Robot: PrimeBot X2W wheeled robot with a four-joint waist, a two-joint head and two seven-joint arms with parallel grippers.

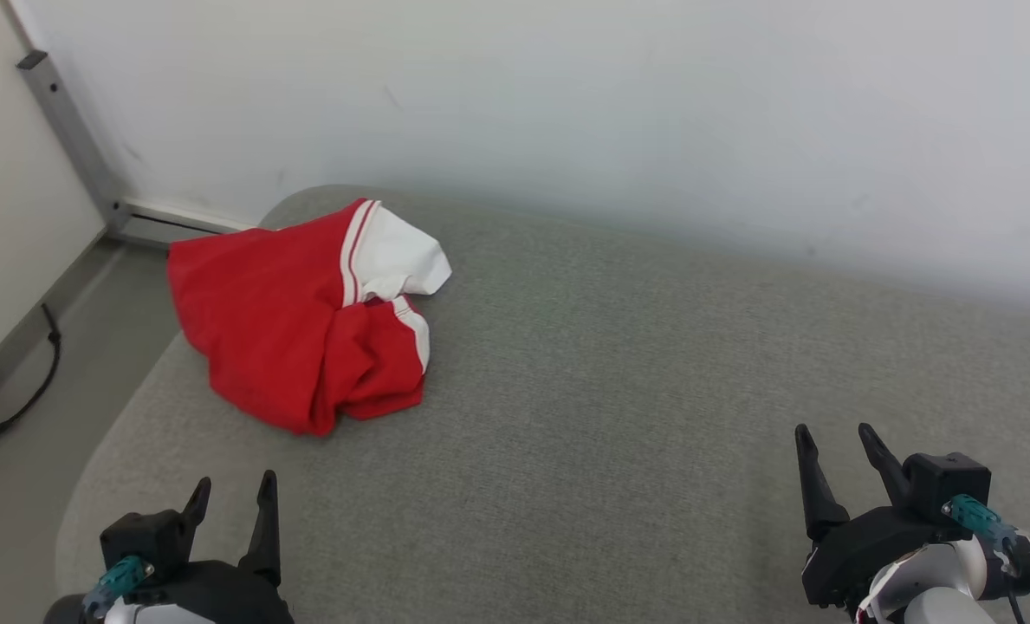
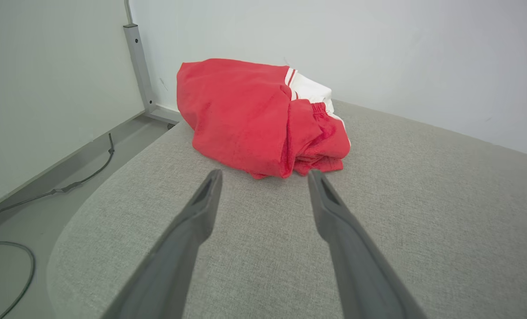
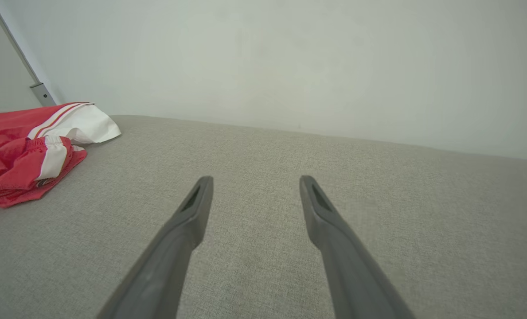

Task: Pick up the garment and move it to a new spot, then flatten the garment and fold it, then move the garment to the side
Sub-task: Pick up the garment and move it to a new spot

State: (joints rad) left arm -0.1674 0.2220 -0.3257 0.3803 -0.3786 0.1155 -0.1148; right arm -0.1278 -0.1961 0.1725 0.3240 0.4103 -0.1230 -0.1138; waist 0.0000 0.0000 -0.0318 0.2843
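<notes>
The pick-up is judged not yet begun. The red garment with white trim (image 1: 298,312) lies crumpled at the far left corner of the grey upholstered surface (image 1: 610,390), and its left side appears to lie over the rounded edge. The left gripper (image 1: 236,478) and right gripper (image 1: 833,429) are held spread and empty near the front edge, well apart from the cloth. A forward reach by the left gripper is called for, since the garment lies straight ahead of its fingers. Ample bare surface is offered to the right for flattening. The far side is bounded by the wall (image 1: 566,104), and on the left the floor with a cable (image 1: 38,381) drops away.
</notes>
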